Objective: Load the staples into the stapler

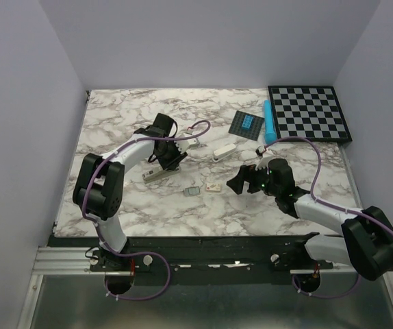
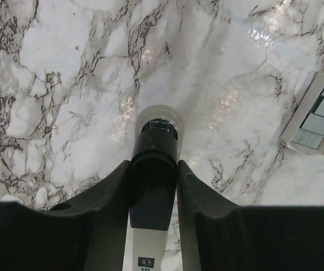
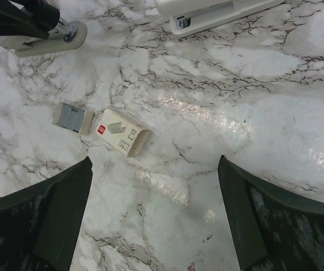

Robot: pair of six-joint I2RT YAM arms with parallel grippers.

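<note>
Left jaws squeeze the black stapler; right jaws are wide open, holding nothing, near the staple box.

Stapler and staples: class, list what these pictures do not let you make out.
Left wrist view: rear of the stapler, hidden by the left gripper shut on it and cut by the bottom edge.
Left wrist view: the staples run off the right edge.
Right wrist view: print on the box, too small to read.

- Near side of the staple box: bare counter, open.
- Left of it: staple tray, just beside.
- Beyond it: white stapler, well apart.
</note>
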